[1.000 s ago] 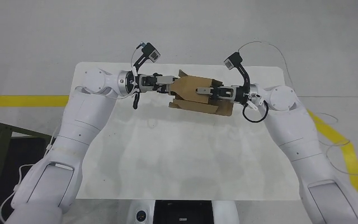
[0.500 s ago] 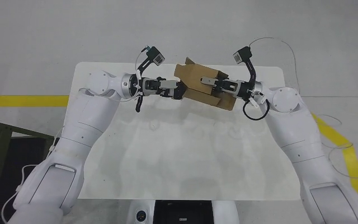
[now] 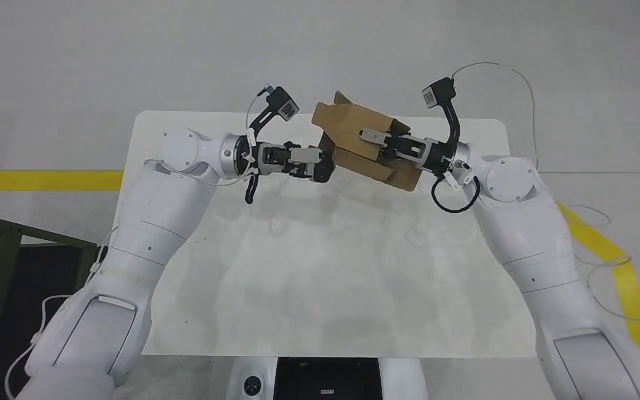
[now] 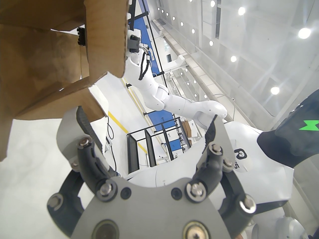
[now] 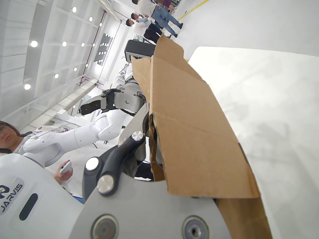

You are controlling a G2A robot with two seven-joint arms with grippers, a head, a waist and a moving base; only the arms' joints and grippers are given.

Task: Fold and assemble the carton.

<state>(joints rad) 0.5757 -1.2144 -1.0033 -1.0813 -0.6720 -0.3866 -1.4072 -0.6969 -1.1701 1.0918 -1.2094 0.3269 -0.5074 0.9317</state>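
Colleague: Progress on the carton, biggest thing first?

Me: Under my arms is the white table (image 3: 300, 300). The carton (image 3: 355, 130) is up off it, tilted in the air over the far edge, between my two grippers. Its panels stand apart rather than flat, so I judge it opened into a rough sleeve. The end flaps hang loose, and none that I can see is tucked or closed. I'd call that early to midway, with squaring the body and closing both ends left to do.

Colleague: And your grippers?

Me: My right gripper (image 3: 375, 139) is clamped on a carton panel and carries the weight. My left gripper (image 4: 147, 118) is spread wide with nothing in it, just beside the carton's nearer end. One of its fingertips (image 4: 83, 118) sits close to a loose flap (image 4: 57, 100); whether they touch, I cannot tell.

Colleague: What can't you make out?

Me: In the right wrist view cardboard covers one finger of that gripper. I judge the grip from the one finger (image 5: 135, 125) lying against the panel and from the carton hanging there. The carton's inside is in shadow. Which end is the bottom I cannot tell, and the side turned away from the top view is hidden.
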